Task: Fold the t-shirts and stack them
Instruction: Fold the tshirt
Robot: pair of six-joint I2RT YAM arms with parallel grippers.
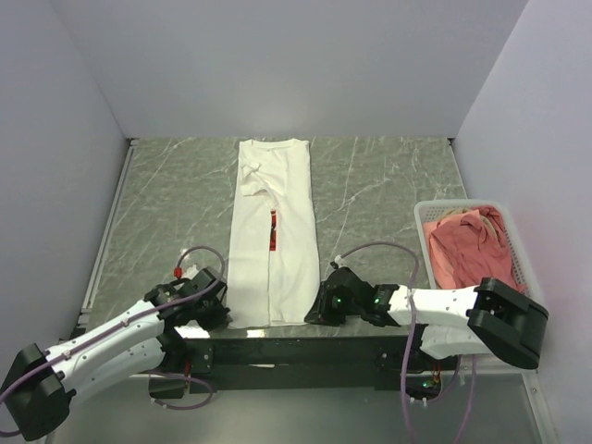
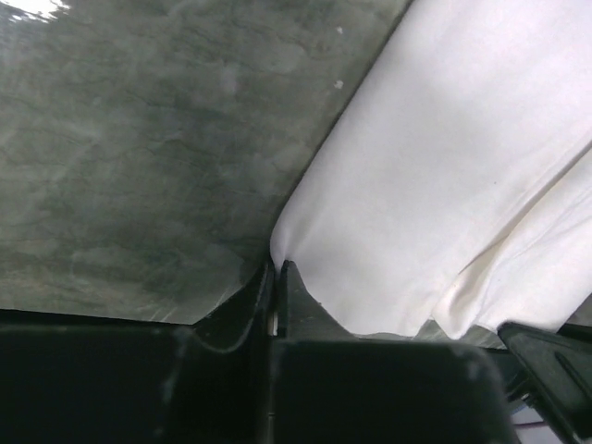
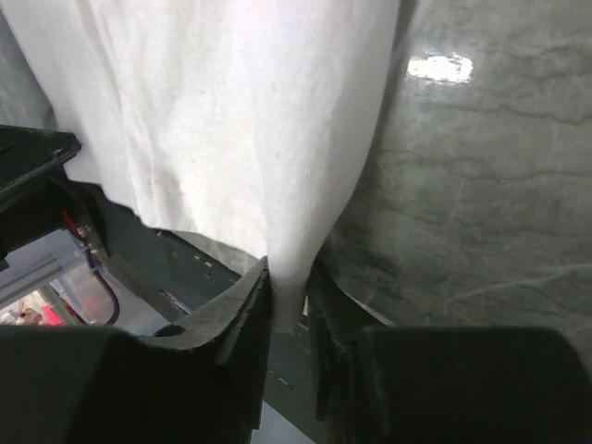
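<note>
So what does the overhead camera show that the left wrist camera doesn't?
Only overhead: the whole white t-shirt folded into a long strip, its red print, and the basket of pink shirts. Only left wrist: a close look at the left end effector pinched shut on the shirt's corner. Both: white cloth on the grey marble table.

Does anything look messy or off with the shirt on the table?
Yes: on the white t-shirt, the far left shoulder is bunched, and the folded-in sides leave a gap showing the red print.
</note>
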